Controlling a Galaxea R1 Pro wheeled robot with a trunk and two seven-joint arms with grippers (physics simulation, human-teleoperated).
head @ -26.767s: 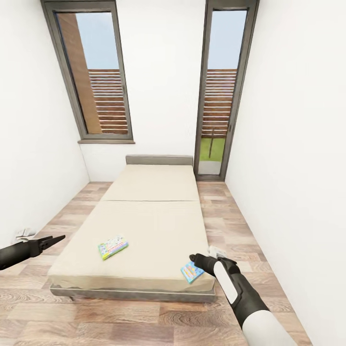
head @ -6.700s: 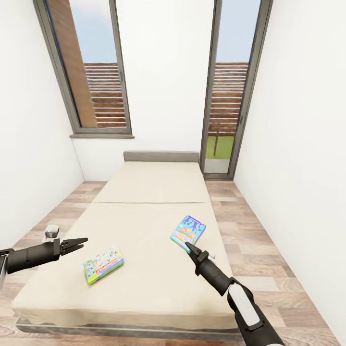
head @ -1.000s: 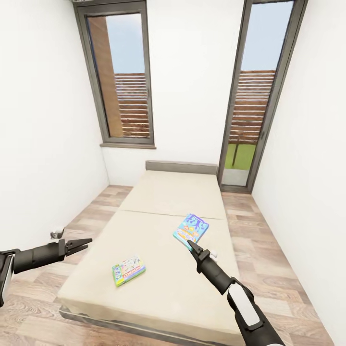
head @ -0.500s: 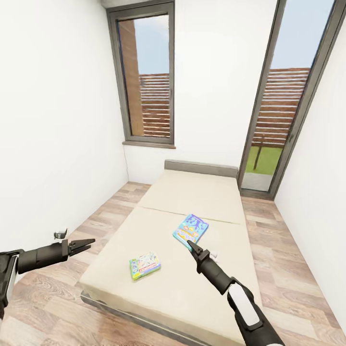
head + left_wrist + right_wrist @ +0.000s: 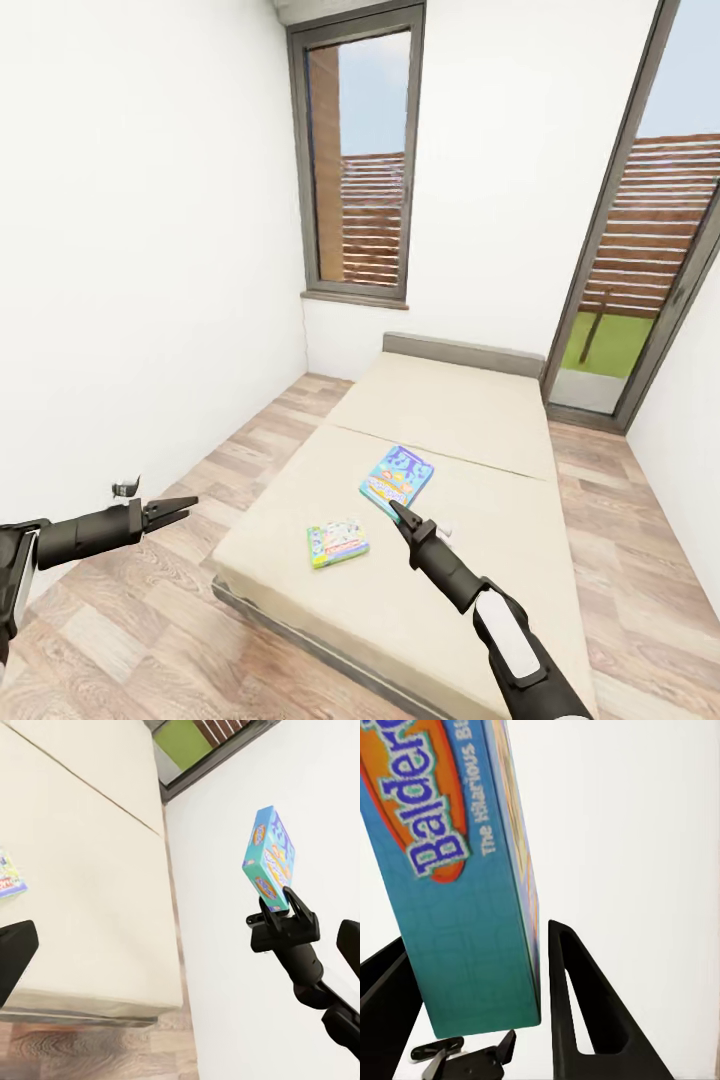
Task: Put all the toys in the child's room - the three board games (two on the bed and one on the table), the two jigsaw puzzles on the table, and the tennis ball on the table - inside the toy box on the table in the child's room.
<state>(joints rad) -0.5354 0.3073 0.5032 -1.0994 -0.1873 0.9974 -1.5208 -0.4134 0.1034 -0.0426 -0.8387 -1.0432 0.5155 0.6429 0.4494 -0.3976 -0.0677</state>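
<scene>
My right gripper (image 5: 399, 511) is shut on the lower edge of a blue Balderdash board game (image 5: 397, 476) and holds it upright above the bed (image 5: 470, 560). The right wrist view shows that game (image 5: 457, 870) clamped between the two black fingers (image 5: 577, 1005). In the left wrist view the game (image 5: 268, 859) stands in the right gripper (image 5: 283, 912). A second, green board game (image 5: 337, 541) lies flat near the bed's front left corner, also visible as a green board game (image 5: 7, 874). My left gripper (image 5: 182, 507) hangs open and empty over the floor, left of the bed.
The beige bed runs toward the far wall with a grey headboard (image 5: 462, 352). A tall window (image 5: 360, 170) is behind it and a glass door (image 5: 650, 280) at the right. A white wall (image 5: 130, 250) is close on the left, with wooden floor (image 5: 250, 440) between.
The whole view has swung to the left, so the bed and windows sit further right in the picture. Both arms keep their pose, and the right gripper still holds the blue game.
</scene>
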